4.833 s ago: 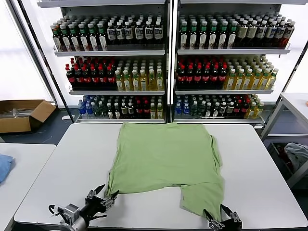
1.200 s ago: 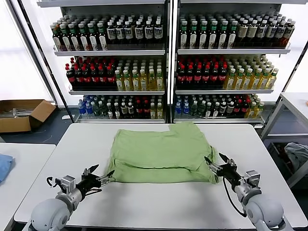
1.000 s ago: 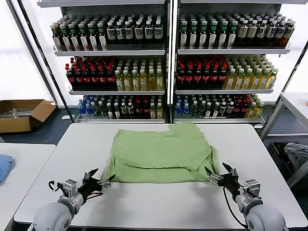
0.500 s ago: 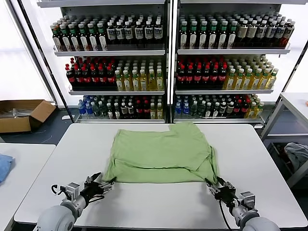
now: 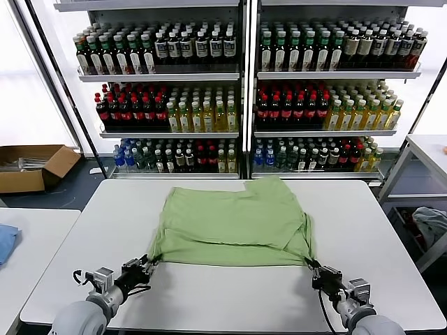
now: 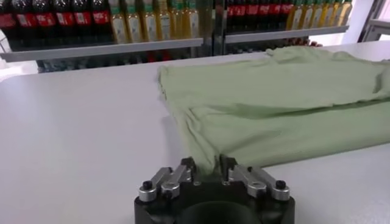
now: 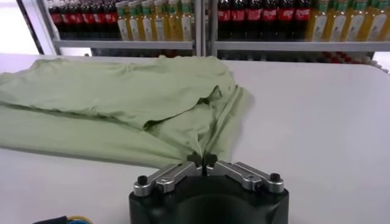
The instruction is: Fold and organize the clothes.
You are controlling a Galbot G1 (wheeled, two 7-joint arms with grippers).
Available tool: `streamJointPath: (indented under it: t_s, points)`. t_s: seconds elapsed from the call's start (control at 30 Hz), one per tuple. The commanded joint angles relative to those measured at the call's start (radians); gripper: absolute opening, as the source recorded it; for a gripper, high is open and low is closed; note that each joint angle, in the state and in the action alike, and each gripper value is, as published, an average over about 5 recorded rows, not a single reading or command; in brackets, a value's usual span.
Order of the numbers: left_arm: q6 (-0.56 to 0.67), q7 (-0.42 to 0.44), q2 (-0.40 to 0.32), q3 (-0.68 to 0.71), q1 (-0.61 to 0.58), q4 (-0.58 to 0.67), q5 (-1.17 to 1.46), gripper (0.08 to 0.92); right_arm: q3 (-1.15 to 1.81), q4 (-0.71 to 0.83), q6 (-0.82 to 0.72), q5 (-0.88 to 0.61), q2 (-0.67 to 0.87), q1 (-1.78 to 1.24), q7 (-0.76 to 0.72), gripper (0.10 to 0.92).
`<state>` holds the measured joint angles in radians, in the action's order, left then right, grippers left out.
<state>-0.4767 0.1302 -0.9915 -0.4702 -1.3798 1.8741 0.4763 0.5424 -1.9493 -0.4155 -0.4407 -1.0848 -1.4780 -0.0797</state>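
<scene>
Clothes: one light green shirt (image 5: 234, 222) lies folded at the centre of the white worktop (image 5: 363, 230), plain side up, no print or buttons visible. Its long axis runs left to right across the frame; the folded near edge faces the bottom of the frame and is roughly straight. The far edge rises to a hump right of centre, toward the shelves. A looser fold shows along the right side.

Surroundings: two shelving units of bottles (image 5: 244, 91) fill the upper half of the frame behind the worktop. A cardboard box (image 5: 31, 166) sits on the floor at mid left. A second worktop (image 5: 28, 244) at lower left carries a small blue cloth (image 5: 5, 241) at the frame edge. A grey-blue fabric bundle (image 5: 431, 227) lies at the right edge, beside another white table (image 5: 429, 148). Nothing lies on the worktop between the hands and the shirt.

Left hand (image 5: 147, 264): low over the worktop at lower left of the frame, reaching forward, its fingers closing on the shirt's near-left corner; the left wrist view shows cloth (image 6: 268, 103) drawn in between the fingers (image 6: 186, 173).

Right hand (image 5: 314, 269): low at lower right, reaching forward, fingers closed together on the shirt's near-right corner; the right wrist view shows the fabric (image 7: 122, 100) gathered to a point at the fingertips (image 7: 195, 163).
</scene>
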Motion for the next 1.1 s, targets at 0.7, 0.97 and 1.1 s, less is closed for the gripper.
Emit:
streamJointPath:
  t_s: [0.7,0.97,1.1]
  points:
    - [-0.058,-0.024,-0.064,-0.298,-0.609,0.435,-0.123,0.088,0.149,-0.352,0.001,0.059,-0.005,-0.476,-0.021,0.121]
    - [-0.1,-0.06,-0.114,-0.307,-0.648,0.496,-0.157,0.094,0.162,-0.441,-0.031,0.125,-0.032,-0.529,0.015,0.124]
    - [-0.101,-0.069,-0.104,-0.308,-0.61,0.519,-0.161,0.163,0.155,-0.464,-0.027,0.11,-0.023,-0.488,0.03,0.196]
